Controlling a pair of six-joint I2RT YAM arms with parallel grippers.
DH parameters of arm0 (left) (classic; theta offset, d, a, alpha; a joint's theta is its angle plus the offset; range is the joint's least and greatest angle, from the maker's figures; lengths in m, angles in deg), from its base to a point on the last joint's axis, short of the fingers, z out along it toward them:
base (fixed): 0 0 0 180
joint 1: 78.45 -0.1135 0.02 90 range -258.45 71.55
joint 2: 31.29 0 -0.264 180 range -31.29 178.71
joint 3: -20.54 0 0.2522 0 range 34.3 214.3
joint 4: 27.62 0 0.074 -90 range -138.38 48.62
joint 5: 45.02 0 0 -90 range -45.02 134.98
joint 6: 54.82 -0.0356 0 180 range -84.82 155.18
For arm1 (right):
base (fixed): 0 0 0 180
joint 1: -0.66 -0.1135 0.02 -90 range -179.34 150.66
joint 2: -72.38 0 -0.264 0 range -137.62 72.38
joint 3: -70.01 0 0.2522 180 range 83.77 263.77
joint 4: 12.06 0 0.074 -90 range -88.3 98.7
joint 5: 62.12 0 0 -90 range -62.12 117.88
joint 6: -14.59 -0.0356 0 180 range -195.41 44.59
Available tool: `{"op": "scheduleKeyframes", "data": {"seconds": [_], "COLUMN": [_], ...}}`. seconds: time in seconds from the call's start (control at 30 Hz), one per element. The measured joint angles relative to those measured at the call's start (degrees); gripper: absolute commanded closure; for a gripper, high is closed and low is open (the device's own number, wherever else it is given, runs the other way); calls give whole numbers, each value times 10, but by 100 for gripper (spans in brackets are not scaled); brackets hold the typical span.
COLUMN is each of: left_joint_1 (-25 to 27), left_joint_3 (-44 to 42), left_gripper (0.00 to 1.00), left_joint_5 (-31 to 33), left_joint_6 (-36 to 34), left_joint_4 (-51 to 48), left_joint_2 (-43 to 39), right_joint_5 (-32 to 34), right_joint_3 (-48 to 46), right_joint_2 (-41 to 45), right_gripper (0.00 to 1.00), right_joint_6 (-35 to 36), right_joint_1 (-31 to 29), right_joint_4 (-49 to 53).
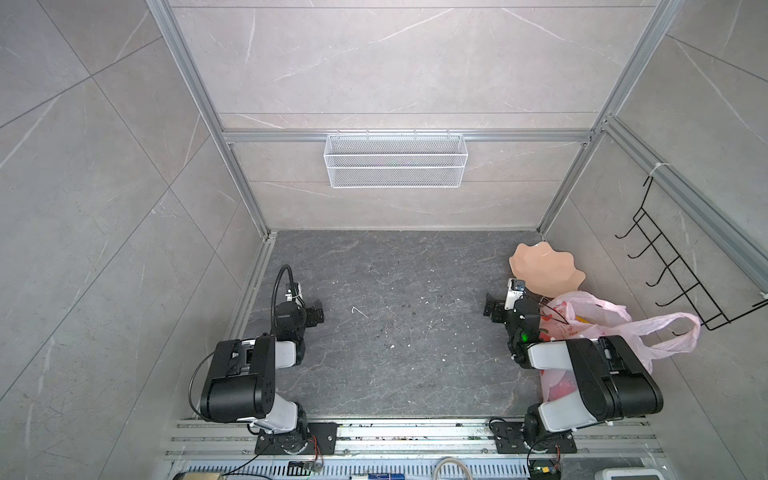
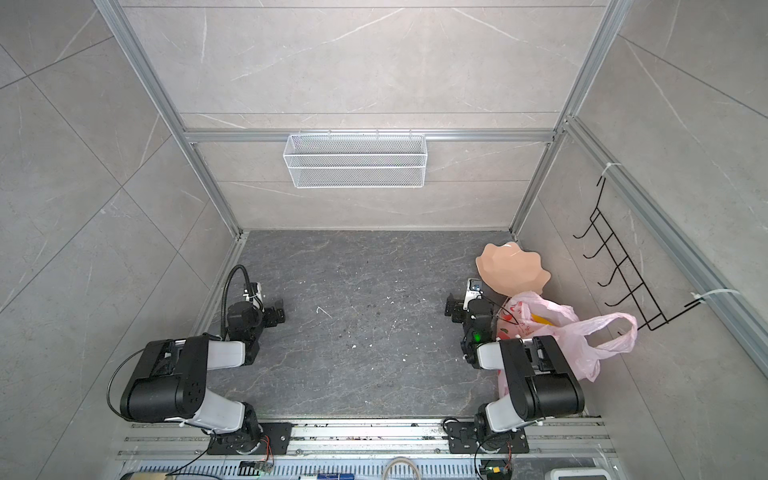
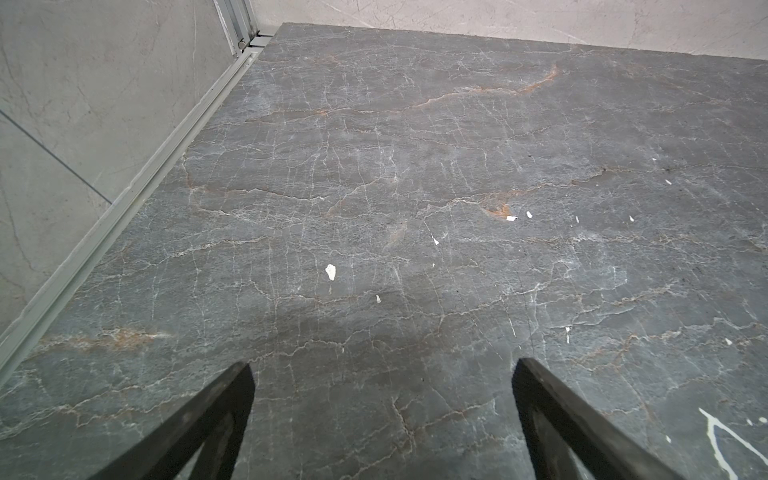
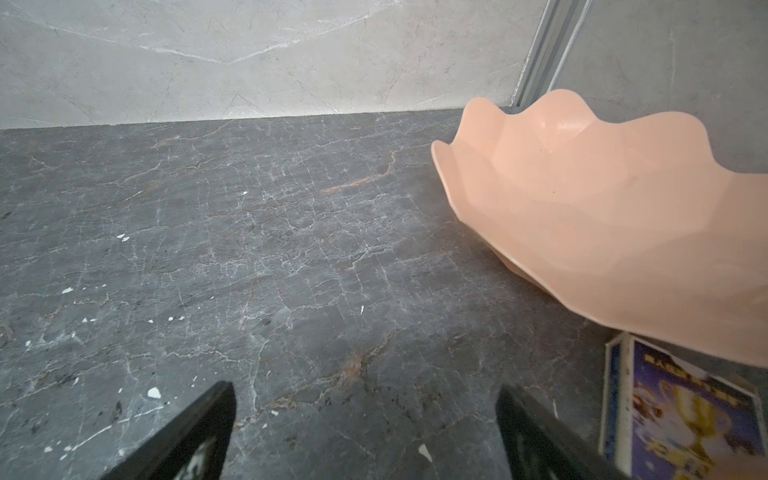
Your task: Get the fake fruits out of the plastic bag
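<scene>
Nearest, the plastic bag [image 1: 602, 309] is seen slumped at the right edge of the dark stone tabletop [image 1: 395, 340]. It is partly covered by the right arm [image 1: 598, 374], with one loop handle [image 1: 673, 328] thrown out toward the side wall. The fake fruits [image 1: 582, 320] are judged to be inside it: only a yellow shape and reddish patches are made out through the pink film, and the rest cannot be told apart. No fruit is found out on the tabletop, so nothing is counted as done and every fruit is left to be pulled out. Further in, the left gripper [image 3: 382, 365] is held over bare stone, fingers spread wide, nothing between them. The right gripper [image 4: 365, 388] is likewise spread and empty, just beside the bag but pointed away from it. Beyond it a peach wavy-edged dish [image 4: 582, 208] is set, empty, with a small printed box [image 4: 681, 415] at its rim. Farthest, a wire mesh basket [image 1: 395, 162] is hung on the back wall.
</scene>
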Motion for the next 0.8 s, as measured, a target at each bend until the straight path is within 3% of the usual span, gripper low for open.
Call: {"op": "scheduleKeyframes", "data": {"seconds": [0.8], "left_joint_1": [8], "left_joint_3": [-1], "left_gripper": [0], "left_joint_5": [-8], "left_joint_6": [-3], "left_joint_4": [-12], "left_joint_2": [-21], "right_joint_5": [-12], "right_joint_3": [0], "right_joint_2": [8], "right_gripper": [0], "right_joint_6": [8], "right_joint_1": [0], "right_joint_4": [3]}}
